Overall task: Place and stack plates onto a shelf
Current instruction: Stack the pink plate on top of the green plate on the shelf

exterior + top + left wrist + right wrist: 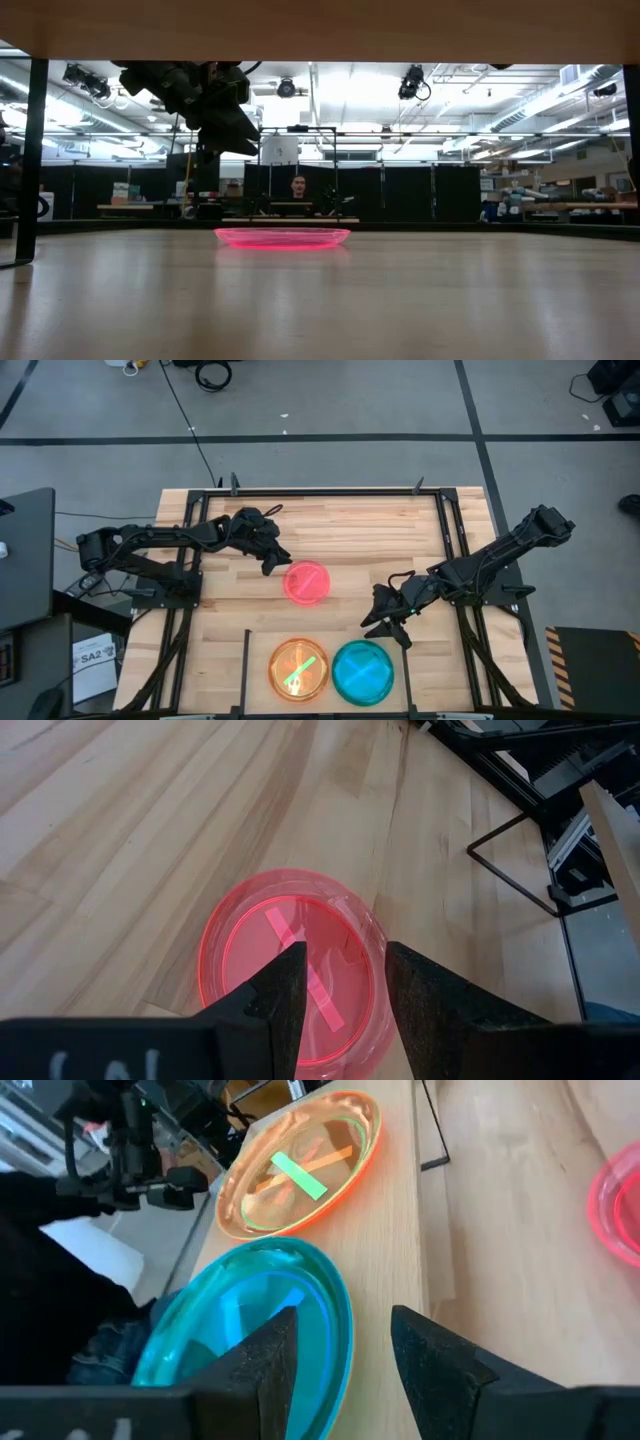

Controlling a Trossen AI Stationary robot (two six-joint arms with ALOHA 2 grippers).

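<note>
A pink plate [307,582] [290,970] lies flat on the wooden table's middle. My left gripper [275,563] [345,955] hangs open above its left rim, clear of it [225,125]. At the near edge an orange plate [299,668] [300,1165], with a green stripe showing in it, and a cyan plate [362,672] [250,1330] lie side by side by the shelf's thin black wire [247,660] [436,1140]. My right gripper [388,628] [345,1320] stands open just beyond the cyan plate's far right rim, with nothing between its fingers.
Thick black rails [455,540] carrying the arms run along the table's left, right and far sides. Bare wood lies between the pink plate and the two near plates. A person [298,186] sits in the room beyond the far edge.
</note>
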